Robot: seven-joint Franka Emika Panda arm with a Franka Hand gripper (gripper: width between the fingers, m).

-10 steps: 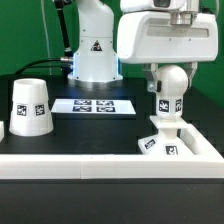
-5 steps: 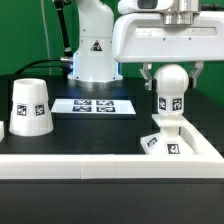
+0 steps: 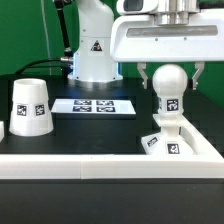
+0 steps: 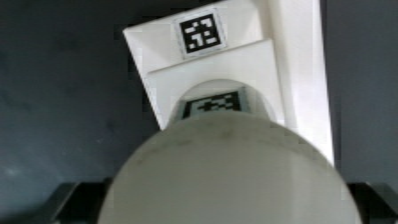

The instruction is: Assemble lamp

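While the shade, a smooth white truncated cone, stands wide end down on the dark table at the exterior view's left, the flat square base lies well apart from it, beside the white rail. On the base the bulb stands upright, its long axis vertical and its glossy ball on top. The gripper straddles the ball, its fingers closed on it.

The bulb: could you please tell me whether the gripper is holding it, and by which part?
The bulb is held: the gripper is closed on it, its fingers gripping the bulb at its ball top, touching each side; it stands on the base.
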